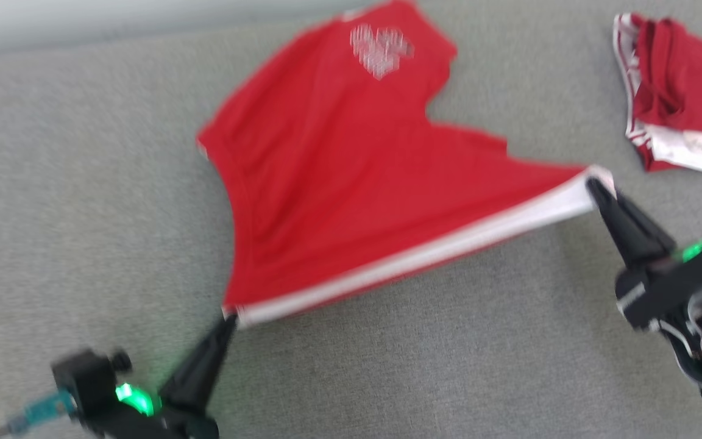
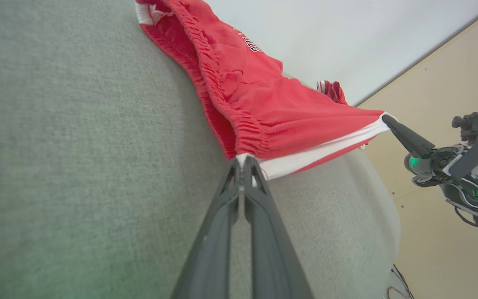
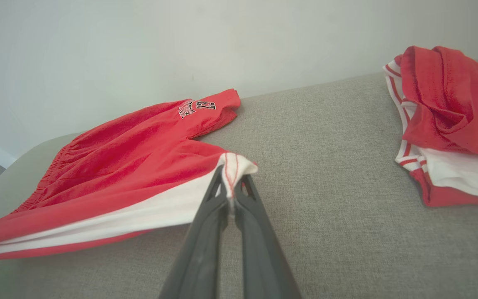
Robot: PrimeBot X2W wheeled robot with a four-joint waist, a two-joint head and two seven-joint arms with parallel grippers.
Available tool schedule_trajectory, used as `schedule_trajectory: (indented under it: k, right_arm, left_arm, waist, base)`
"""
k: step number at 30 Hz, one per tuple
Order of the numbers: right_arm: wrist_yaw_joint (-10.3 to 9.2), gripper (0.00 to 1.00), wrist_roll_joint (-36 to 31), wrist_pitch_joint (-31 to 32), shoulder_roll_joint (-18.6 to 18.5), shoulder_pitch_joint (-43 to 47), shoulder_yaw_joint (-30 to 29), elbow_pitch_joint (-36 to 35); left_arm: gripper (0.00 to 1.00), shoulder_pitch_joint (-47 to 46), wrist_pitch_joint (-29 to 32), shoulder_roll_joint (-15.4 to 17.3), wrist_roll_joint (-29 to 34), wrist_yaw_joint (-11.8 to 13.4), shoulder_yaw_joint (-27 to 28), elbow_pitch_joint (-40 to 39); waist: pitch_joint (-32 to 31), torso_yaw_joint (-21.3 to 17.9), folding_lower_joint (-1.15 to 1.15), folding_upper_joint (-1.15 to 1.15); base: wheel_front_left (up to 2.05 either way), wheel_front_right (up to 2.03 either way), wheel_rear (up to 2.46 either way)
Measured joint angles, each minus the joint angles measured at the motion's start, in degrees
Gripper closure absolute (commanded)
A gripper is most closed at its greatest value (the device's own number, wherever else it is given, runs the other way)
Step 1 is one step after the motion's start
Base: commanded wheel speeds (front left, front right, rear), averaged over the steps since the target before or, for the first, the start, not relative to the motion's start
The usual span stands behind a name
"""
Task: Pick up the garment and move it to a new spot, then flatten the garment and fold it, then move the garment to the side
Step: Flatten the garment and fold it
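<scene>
The grey woven surface [image 1: 83, 183] runs back to a pale wall [image 1: 52, 18], and the head view is blurred. The red shorts [image 1: 339, 183] lie mid-surface toward the far side. Their white stripe [image 1: 424, 253] is lifted and pulled taut between 2 claws. The left claw [image 1: 229, 320] is pinched fully shut on the stripe's near-left corner, and the right claw [image 1: 595, 186] is clamped shut on the other end. A second garment [image 1: 680, 91], red and white, lies bunched at the far right, well apart from the shorts.

The shorts look light, soft and limp, probably a little slick, so they will likely sag wherever they are not held. Corners with doubled seams seem the surest places to grip.

The left wrist view adds what the blur hides. A gathered elastic waistband [image 2: 239, 120] runs up from the left claw's tips, so that corner is the waist end. The surface's rounded edge and a tan floor [image 2: 450, 83] also show here.

The right wrist view gives the sharpest look at the hem corner, with red stitching in the white cloth between the shut fingers. It also shows a "23" print [image 3: 206, 104] on the far leg and the striped trim of the second garment.
</scene>
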Motion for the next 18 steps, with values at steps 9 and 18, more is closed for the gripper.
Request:
schedule_trajectory:
  k: [9, 18]
  right_arm:
    - [0.2, 1.0, -0.76, 0.08, -4.2, 11.1, -2.52, -2.75]
    - [0.18, 1.0, -1.65, 11.56, -5.02, 11.47, -7.55, -1.93]
  left_arm:
    - [1.0, 11.11, 0.15, -1.25, 1.77, 3.27, -1.76, -4.54]
    - [1.0, 9.84, 2.71, -5.09, -3.31, 2.09, -2.11, -5.73]
  waist:
    - [-7.82, 1.35, 0.0, 0.0]
    - [-11.96, 3.19, 0.0, 0.0]
  base:
    - [0.0, 0.0, 0.0]
    - [0.0, 0.0, 0.0]
